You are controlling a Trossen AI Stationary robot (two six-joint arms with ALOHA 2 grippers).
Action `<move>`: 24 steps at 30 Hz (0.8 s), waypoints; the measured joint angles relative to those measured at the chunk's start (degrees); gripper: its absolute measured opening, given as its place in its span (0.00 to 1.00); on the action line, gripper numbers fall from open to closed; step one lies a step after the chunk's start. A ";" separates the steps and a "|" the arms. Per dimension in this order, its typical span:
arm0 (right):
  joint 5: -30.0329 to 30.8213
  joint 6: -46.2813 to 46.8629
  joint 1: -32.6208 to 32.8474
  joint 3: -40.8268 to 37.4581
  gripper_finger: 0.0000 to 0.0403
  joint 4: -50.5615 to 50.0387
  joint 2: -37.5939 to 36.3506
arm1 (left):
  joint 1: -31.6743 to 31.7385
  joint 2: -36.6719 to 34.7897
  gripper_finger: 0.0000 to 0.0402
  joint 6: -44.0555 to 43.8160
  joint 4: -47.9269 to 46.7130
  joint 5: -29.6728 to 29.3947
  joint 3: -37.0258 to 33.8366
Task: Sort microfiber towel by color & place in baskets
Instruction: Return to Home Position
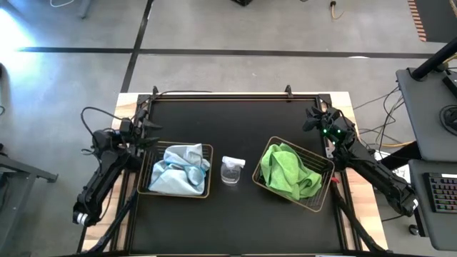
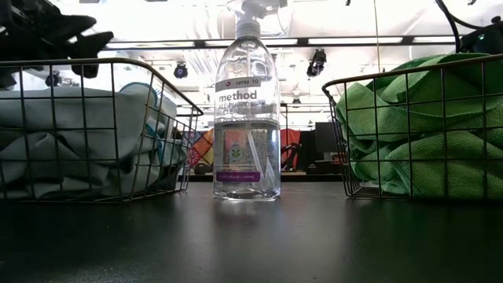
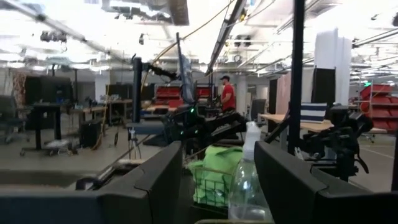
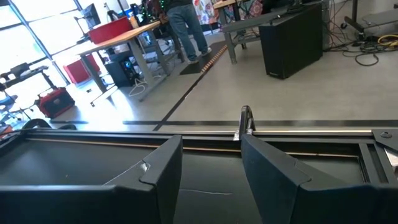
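Taking the black table point(image 1: 246, 125) from above as a clock face with 12 at its far edge, no cloth lies loose anywhere on it, so the sorting looks finished. The left basket point(image 1: 209, 187) sits at 9 o'clock and holds a rumpled heap of pale blue towels point(image 1: 177, 170). The right basket point(image 1: 328, 168) sits at 3 o'clock, turned a little askew, and is filled with lime green towels point(image 1: 287, 171) that rise to about its rim in the low view. As far as the pictures show, each colour is in its own basket and neither pile has the other colour in it, though the undersides of the piles are hidden. A clear spray bottle point(image 1: 232, 170) stands upright at the centre, between the baskets and apart from both. The left gripper point(image 1: 145, 130) hangs at about 10 o'clock over the table's edge, beside the far corner of the blue basket. Its fingers point(image 3: 155, 180) are moderately apart with nothing between them. The right gripper point(image 1: 314, 118) is at about 2 o'clock, clear of the green basket, its jaws likewise parted and empty. All that seems left is for both arms to settle at rest.
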 joint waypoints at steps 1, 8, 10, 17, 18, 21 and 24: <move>0.00 -0.01 0.00 0.00 0.40 0.00 0.00 | 0.02 0.04 0.46 0.86 -1.46 -0.08 0.02; 0.00 -0.01 0.00 0.00 0.40 0.04 0.00 | 0.02 0.04 0.46 5.79 -6.87 -0.11 0.00; 0.00 0.00 0.00 0.00 0.40 0.04 0.00 | 0.02 0.04 0.46 6.72 -8.21 -0.11 0.00; 0.00 0.01 0.00 0.00 0.40 0.06 0.00 | 0.02 0.07 0.46 6.68 -9.72 -0.13 0.00; 0.00 -0.01 0.00 0.00 0.40 0.06 0.00 | 0.02 0.19 0.46 6.68 -9.71 -0.14 0.05; 0.00 0.01 0.00 0.00 0.40 0.08 0.00 | 0.02 0.46 0.46 6.68 -9.59 -0.18 0.39; 0.00 -0.01 0.00 0.00 0.40 0.08 0.00 | 0.02 0.54 0.46 6.68 -9.66 -0.20 0.44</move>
